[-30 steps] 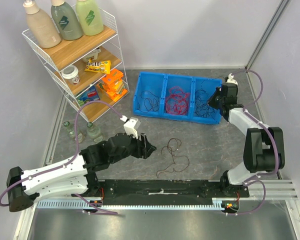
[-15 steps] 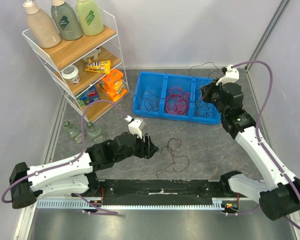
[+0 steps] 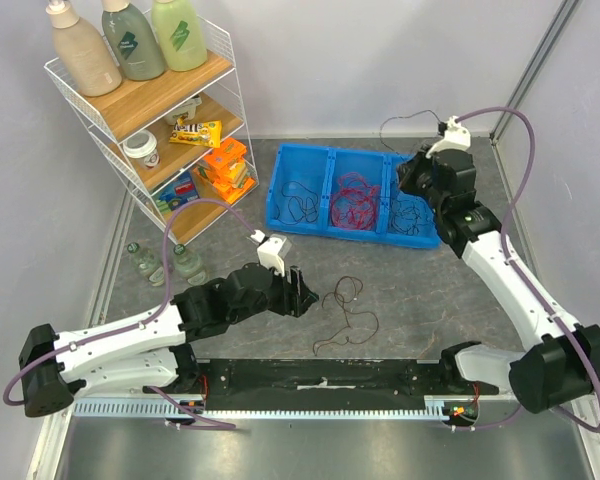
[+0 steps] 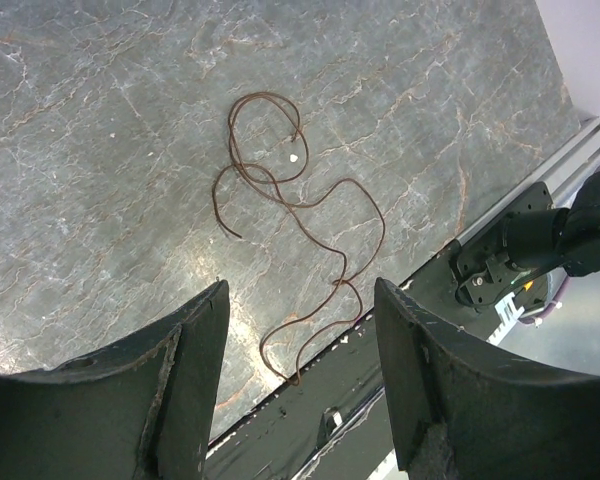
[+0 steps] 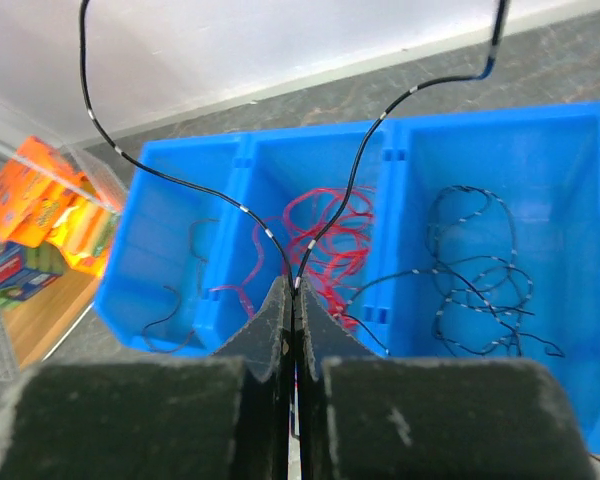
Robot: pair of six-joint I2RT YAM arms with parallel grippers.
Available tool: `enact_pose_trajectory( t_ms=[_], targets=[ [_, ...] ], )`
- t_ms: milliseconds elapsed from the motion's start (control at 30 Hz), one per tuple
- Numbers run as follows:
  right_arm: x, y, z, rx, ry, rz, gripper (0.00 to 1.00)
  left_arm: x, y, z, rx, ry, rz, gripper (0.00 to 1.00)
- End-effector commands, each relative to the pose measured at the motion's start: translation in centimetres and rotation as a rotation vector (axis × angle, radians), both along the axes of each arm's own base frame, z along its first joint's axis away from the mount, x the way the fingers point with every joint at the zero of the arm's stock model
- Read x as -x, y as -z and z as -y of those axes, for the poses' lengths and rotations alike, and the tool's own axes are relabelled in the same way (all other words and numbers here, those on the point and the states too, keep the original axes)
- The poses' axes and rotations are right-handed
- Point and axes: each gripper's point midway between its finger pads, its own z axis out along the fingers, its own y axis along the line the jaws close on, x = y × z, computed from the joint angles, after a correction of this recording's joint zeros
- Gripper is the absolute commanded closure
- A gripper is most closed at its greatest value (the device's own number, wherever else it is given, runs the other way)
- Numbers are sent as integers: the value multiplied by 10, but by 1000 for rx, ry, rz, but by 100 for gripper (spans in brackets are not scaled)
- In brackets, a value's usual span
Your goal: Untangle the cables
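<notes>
Right wrist: black cable (image 5: 380, 117) pinched in right gripper (image 5: 292, 292).

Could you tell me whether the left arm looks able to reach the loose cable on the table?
Probably yes: the left gripper is open, and the loose cable lies flat on the table just ahead of its fingers, with nothing between.

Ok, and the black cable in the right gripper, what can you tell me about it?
The black cable is a thin, flexible wire with small pale bands along it. The right gripper is shut on it, pinching it at the fingertips. From there two strands curve upward, one left and one right, both leaving the wrist view's top edge. It is held over the blue bin, in front of the red wires in its middle compartment. Its ends are not in view.
</notes>
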Motion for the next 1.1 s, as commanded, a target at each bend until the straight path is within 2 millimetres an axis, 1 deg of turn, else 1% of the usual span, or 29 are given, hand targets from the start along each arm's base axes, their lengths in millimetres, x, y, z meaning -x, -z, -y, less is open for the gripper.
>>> enact_pose_trajectory(
  t_ms=[0, 33, 67, 133, 200, 267, 300, 333, 400, 500, 600, 667, 733, 800, 933, 1000, 1067],
  targets=[
    [18, -92, 4, 54, 75, 204, 100, -7, -27, 4, 71, -20, 37, 34],
    [25, -101, 11, 64, 98, 224, 100, -7, -26, 4, 68, -19, 39, 34],
    [36, -114, 20, 65, 122, 258, 100, -8, -26, 4, 67, -19, 41, 34],
    [49, -131, 29, 61, 144, 304, 100, -8, -26, 5, 66, -18, 42, 34],
    [60, -146, 30, 43, 132, 338, 100, -8, -24, 7, 67, -14, 37, 34],
    [65, -156, 25, 17, 100, 361, 100, -8, -25, 10, 73, -10, 35, 34],
    [65, -161, 21, 1, 83, 379, 100, -7, -24, 11, 73, -3, 30, 34],
    [64, -162, 19, -6, 76, 388, 100, -7, -25, 11, 73, -2, 28, 34],
    [56, -158, 18, -6, 85, 377, 100, -6, -24, 12, 71, -1, 23, 35],
    [43, -144, 18, 5, 108, 340, 100, -5, -27, 9, 83, -3, 23, 35],
    [36, -141, 14, 0, 102, 340, 100, -4, -25, 4, 78, -15, 22, 35],
    [39, -151, 19, 26, 116, 361, 100, -5, -23, 0, 71, -27, 25, 35],
    [45, -166, 30, 42, 157, 389, 100, -5, -23, -2, 70, -32, 27, 34],
    [54, -185, 38, 42, 182, 434, 100, -6, -24, -2, 69, -34, 33, 34],
    [71, -218, 32, 14, 120, 500, 100, -7, -24, 3, 72, -26, 35, 34],
    [76, -226, 30, 8, 107, 519, 100, -8, -25, 6, 78, -22, 33, 34],
    [73, -224, 34, 25, 129, 508, 100, -6, -23, 9, 78, -9, 23, 34]
  ],
)
